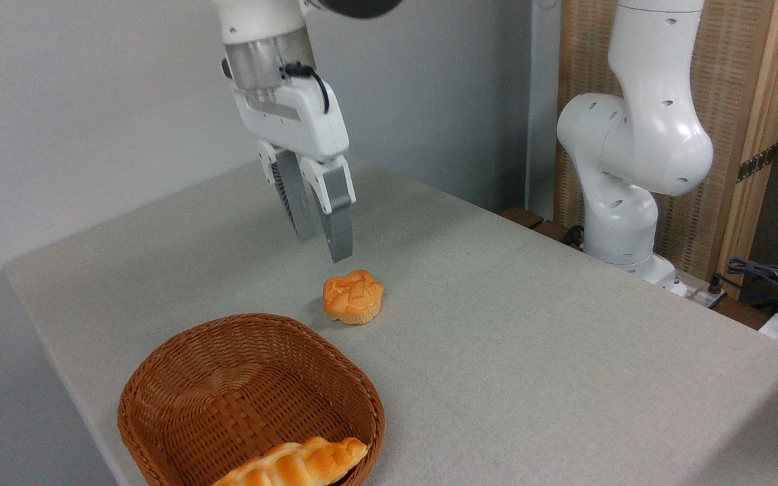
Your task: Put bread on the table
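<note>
Bread (pixel 353 297) resting on table (pixel 531 337), just beyond basket (pixel 159 398) rim. My gripper (pixel 325 250) above bread, empty, fingers wide open, apart from it. Risk: descending would nudge bun toward basket. Loaf (pixel 294 464) inside basket.

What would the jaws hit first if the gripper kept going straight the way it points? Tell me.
Probably the bare table just behind the bread. The gripper points down, empty, above and slightly left of the bun; one view leaves depth unsure.

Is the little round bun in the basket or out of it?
Out. The bun sits on the grey table, just beyond the basket rim, touching neither it nor the claw above.
</note>
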You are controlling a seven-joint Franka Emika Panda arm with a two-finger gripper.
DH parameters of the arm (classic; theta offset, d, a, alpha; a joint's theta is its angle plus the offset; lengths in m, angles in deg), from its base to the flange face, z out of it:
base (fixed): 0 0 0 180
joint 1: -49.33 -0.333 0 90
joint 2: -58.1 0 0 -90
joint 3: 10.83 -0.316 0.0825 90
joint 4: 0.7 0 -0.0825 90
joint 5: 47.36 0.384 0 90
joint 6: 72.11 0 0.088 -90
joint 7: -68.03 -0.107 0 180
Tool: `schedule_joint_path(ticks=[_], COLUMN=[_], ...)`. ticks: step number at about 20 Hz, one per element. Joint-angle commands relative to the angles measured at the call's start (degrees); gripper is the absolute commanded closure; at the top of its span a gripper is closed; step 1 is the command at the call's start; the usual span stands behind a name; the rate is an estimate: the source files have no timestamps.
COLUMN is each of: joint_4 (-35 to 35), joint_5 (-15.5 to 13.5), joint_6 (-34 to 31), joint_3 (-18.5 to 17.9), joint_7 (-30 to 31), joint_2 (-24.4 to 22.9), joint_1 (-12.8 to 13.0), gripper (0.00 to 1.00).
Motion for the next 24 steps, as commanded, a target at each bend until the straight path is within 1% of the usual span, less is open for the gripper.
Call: schedule_joint_path(ticks=[1,2,4,6,7,8,12,14,15,17,18,24], joint_4=[-13.78,-14.85,-15.82,-16.53,-16.70,-16.88,-16.97,-16.97,-16.97,-16.97,-16.97,-16.88], joint_5=[-2.44,-3.84,-6.22,-7.10,-7.19,-7.19,-7.19,-7.19,-7.11,-7.02,-6.76,-6.23], joint_6=[-7.95,-8.05,-8.31,-8.31,-8.14,-8.14,-8.05,-7.96,-7.96,-7.96,-8.05,-6.56], joint_3=[-2.07,-2.60,-3.13,-3.57,-4.70,-4.97,-4.97,-3.75,-2.18,0.72,1.43,1.09], joint_7=[0.29,0.20,0.20,0.11,-0.06,0.03,0.03,0.03,0.03,0.03,0.03,0.03], joint_2=[7.71,7.90,7.90,7.99,7.99,7.99,7.99,7.90,7.90,7.90,7.81,7.81], joint_1=[0.11,-0.50,-2.69,-3.67,-3.76,-3.76,-3.84,-5.68,-6.65,-9.45,-9.99,-10.08], gripper=[0.00,0.00,0.00,0.00,0.00,0.00,0.00,0.00,0.00,0.00,0.00,0.00])
